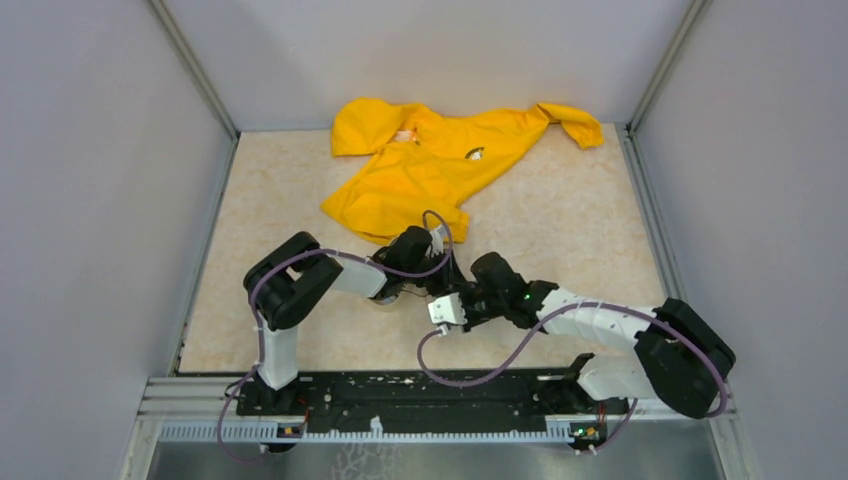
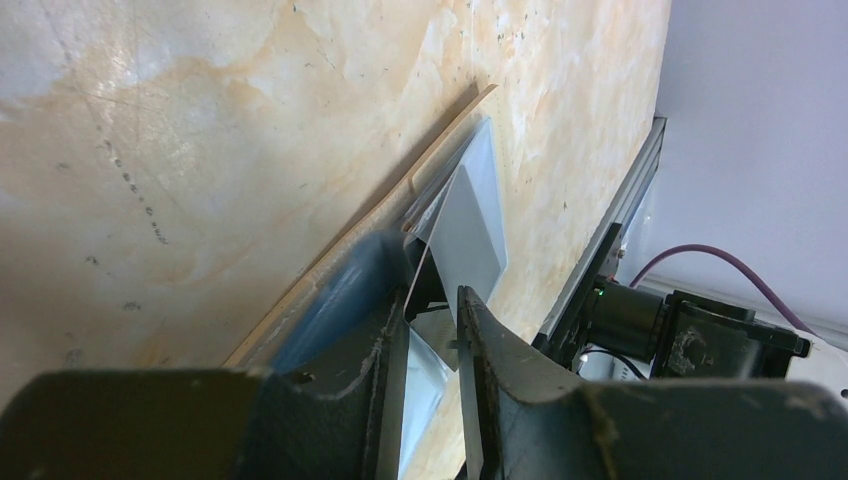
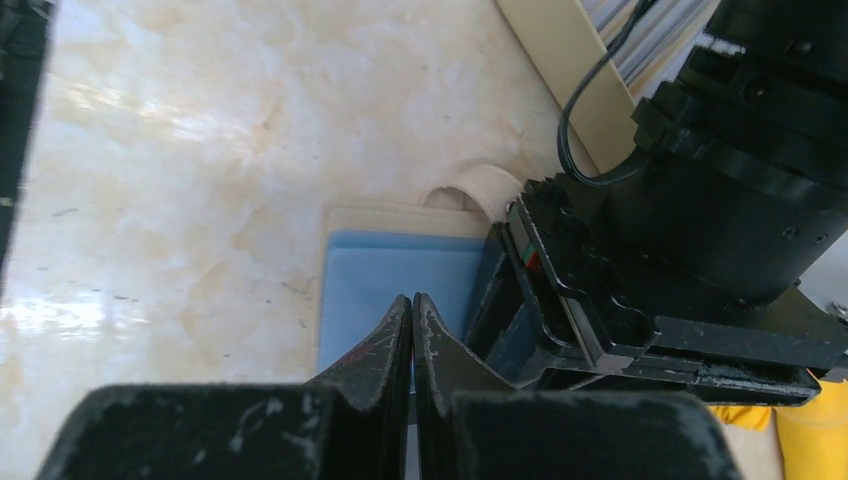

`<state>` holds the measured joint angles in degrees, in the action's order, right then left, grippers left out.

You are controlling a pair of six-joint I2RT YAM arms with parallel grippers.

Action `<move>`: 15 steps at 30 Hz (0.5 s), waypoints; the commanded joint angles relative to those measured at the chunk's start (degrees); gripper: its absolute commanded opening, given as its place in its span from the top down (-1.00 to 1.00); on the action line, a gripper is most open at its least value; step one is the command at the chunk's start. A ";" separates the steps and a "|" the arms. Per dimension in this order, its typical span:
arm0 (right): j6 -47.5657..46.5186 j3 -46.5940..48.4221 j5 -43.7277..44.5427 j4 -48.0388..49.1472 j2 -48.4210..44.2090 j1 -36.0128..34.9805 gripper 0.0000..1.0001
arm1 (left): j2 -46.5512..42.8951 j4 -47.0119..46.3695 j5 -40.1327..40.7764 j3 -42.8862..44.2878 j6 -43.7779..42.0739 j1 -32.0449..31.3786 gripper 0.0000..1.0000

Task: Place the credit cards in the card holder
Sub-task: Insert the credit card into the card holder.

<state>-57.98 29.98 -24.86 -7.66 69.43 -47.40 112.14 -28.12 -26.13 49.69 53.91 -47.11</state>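
The left end effector (image 2: 432, 305) has its jaws slightly parted. A grey card (image 2: 468, 215) stands tilted in the gap and just ahead of the tips, and I judge it loosely bracketed rather than pinched. Its far edge meets the open card holder (image 2: 335, 295), which lies on the surface (image 2: 200, 150) beneath both tools. The right end effector (image 3: 412, 305) is clenched on nothing visible, just above the blue lining. The card looks light, stiff and slick, so it is best taken near its trailing edge. The soft holder would probably slide unless pinned.

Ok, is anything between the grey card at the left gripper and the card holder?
Nothing visible does. The grey card reaches from the left gripper straight to the open card holder; the shut right gripper sits over its blue lining.
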 commanded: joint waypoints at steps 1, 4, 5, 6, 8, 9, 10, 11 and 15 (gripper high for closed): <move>1.08 0.09 10.53 7.90 2.72 -1.69 1.00 | 3.74 5.84 -0.82 -1.12 -0.47 0.35 0.38; 0.45 0.00 13.71 9.29 4.46 -2.32 1.00 | 4.01 5.72 -1.17 -0.92 -0.56 0.35 0.37; 0.27 -0.01 14.46 9.37 4.94 -2.55 1.00 | 4.05 5.69 -1.24 -0.91 -0.63 0.35 0.37; 0.09 -0.01 15.08 9.43 5.31 -2.67 1.00 | 4.05 5.64 -1.22 -0.90 -0.65 0.35 0.37; -0.43 0.06 16.79 9.11 6.19 -2.87 1.00 | 4.05 5.60 -1.24 -0.91 -0.75 0.35 0.36; -0.71 0.22 17.43 8.68 6.55 -2.88 1.00 | 4.05 5.56 -1.24 -0.90 -0.83 0.35 0.36; -1.02 0.33 17.98 8.17 6.85 -2.88 1.00 | 4.05 5.53 -1.34 -0.90 -0.82 0.34 0.35; -1.40 0.46 18.67 7.80 7.06 -2.88 1.00 | 4.05 5.45 -1.35 -0.99 -0.82 0.31 0.35; -2.50 0.82 21.48 4.44 6.80 -2.89 1.00 | 4.21 5.13 -1.47 -0.99 -0.91 0.40 0.33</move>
<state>-58.61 29.98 -8.34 -2.98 76.34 -49.89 112.42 -28.80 -27.05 49.69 53.58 -46.98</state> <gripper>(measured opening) 0.004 0.329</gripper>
